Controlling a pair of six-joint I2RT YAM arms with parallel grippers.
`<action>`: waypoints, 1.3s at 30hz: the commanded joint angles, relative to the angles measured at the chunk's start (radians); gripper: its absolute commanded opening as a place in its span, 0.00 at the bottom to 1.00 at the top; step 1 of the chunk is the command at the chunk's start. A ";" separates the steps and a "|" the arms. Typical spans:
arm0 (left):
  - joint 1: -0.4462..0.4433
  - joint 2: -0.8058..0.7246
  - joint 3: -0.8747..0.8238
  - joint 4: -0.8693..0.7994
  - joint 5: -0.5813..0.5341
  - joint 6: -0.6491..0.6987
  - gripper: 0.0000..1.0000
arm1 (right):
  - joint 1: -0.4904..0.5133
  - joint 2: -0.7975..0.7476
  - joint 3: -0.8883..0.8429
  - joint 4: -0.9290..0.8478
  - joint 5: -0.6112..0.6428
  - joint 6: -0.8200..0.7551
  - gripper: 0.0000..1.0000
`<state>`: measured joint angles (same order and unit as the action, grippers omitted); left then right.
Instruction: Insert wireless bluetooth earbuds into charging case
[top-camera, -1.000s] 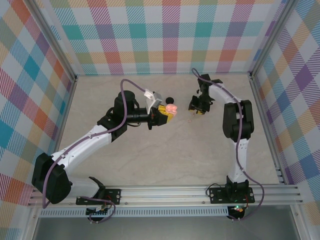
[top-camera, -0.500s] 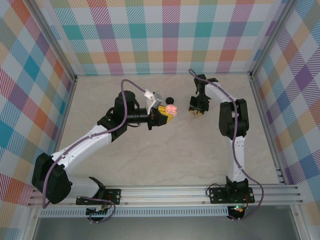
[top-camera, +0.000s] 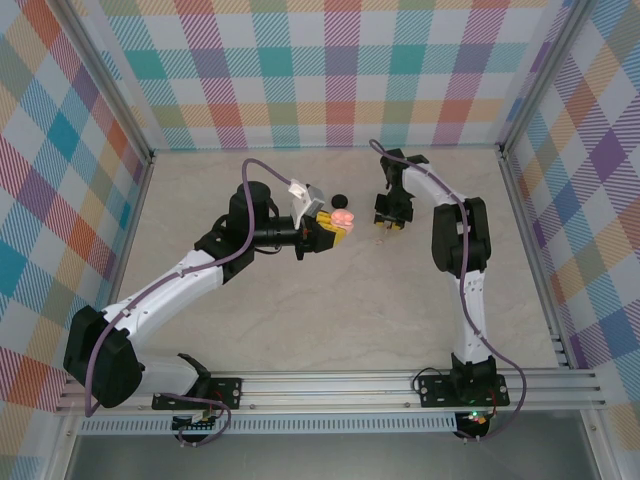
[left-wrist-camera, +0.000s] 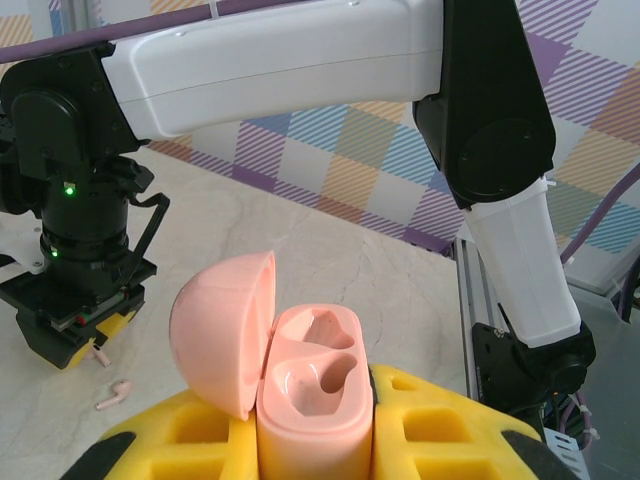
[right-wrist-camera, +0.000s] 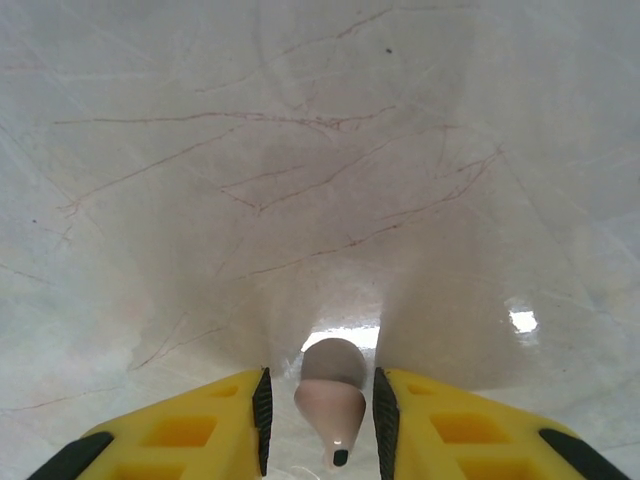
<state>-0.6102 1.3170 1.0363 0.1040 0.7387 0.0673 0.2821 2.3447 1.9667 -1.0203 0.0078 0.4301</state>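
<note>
Shifted leftward, right fingers (right-wrist-camera: 180, 430) bracket a pink earbud (right-wrist-camera: 332, 395).

Two arms are bolted to the aluminium rail (top-camera: 330, 385), both white shells broken up by chunky black joints. The left arm (top-camera: 170, 290), off the rail's left end, has a purple cable (top-camera: 262, 165) looping along it, and the right arm (top-camera: 470, 300), above the rail's right end, wears the same. A green light (top-camera: 470, 415) glows just below the rail. The left gripper (top-camera: 343, 222) and right gripper (top-camera: 390, 226) have yellow fingers (right-wrist-camera: 180, 430) with square pockets and black inner pads.
</note>
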 joint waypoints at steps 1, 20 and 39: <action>0.004 -0.022 0.011 -0.004 0.004 0.010 0.10 | 0.008 0.026 0.029 -0.048 0.021 -0.008 0.35; 0.004 -0.020 0.008 -0.005 0.000 0.008 0.10 | 0.020 0.085 0.058 -0.072 0.023 -0.024 0.33; 0.004 -0.033 0.000 -0.013 -0.009 0.011 0.10 | 0.020 0.045 0.036 -0.020 -0.030 -0.101 0.25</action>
<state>-0.6102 1.3170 1.0363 0.1036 0.7376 0.0673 0.2878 2.3836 2.0224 -1.0863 0.0437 0.3809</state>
